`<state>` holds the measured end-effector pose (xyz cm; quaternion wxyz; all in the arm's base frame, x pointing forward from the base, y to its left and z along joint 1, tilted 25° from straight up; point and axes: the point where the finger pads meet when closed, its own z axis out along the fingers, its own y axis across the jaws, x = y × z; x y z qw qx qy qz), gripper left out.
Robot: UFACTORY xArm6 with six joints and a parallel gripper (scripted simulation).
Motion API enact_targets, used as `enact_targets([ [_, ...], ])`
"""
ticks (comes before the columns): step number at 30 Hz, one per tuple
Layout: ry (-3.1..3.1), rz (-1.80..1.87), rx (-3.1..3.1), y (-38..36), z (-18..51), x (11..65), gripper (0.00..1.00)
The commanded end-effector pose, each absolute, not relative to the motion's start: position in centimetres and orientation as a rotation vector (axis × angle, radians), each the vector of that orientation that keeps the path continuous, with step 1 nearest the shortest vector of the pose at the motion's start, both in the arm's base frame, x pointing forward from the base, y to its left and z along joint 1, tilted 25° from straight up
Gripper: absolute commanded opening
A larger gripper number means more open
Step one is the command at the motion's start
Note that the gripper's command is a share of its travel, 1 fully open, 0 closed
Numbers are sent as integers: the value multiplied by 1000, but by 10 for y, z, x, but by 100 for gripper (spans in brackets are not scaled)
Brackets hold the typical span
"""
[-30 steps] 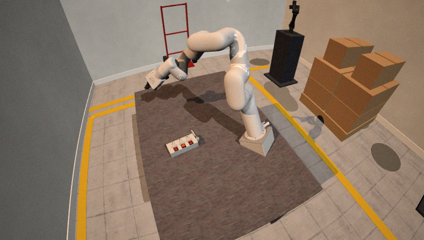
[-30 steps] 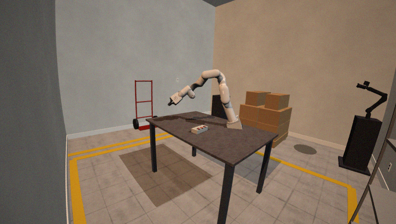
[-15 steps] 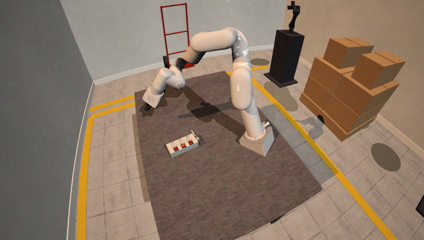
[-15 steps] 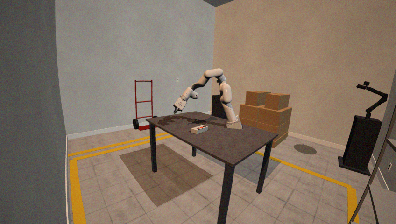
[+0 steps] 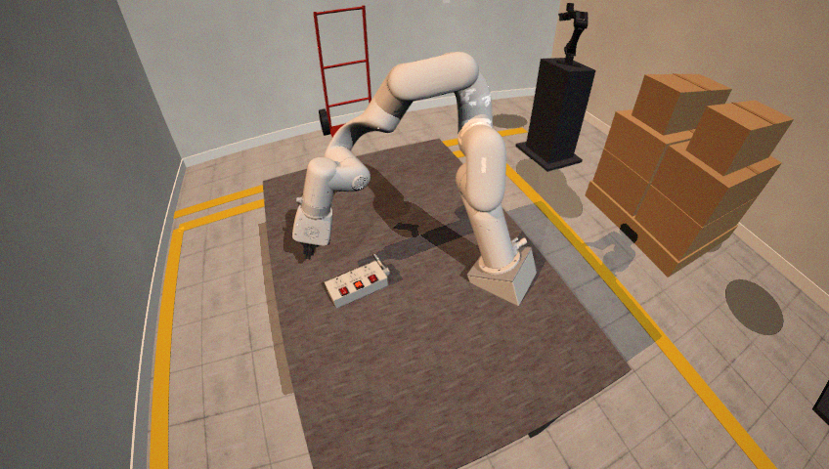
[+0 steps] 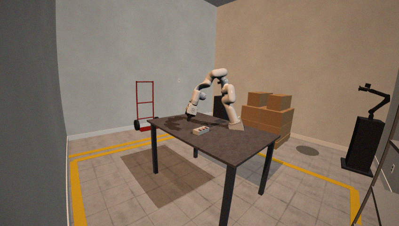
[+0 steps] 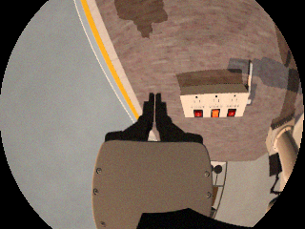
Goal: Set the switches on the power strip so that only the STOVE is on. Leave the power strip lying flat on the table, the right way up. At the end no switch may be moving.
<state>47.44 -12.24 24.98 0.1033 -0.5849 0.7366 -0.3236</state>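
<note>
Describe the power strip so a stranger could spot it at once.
Find the dark table with the white robot arm mounted on it. In front of the arm's base lies a small cream power strip, flat on the tabletop. It is the only loose item there, marked by three red and orange switches in a row.
</note>
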Motion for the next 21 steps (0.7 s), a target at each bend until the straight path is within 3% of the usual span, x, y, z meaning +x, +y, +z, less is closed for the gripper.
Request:
enact_targets([
  [1,2169,-914,-1888,-88,231,459,0],
  [21,1945,-921,-2646,-3,168,359,0],
])
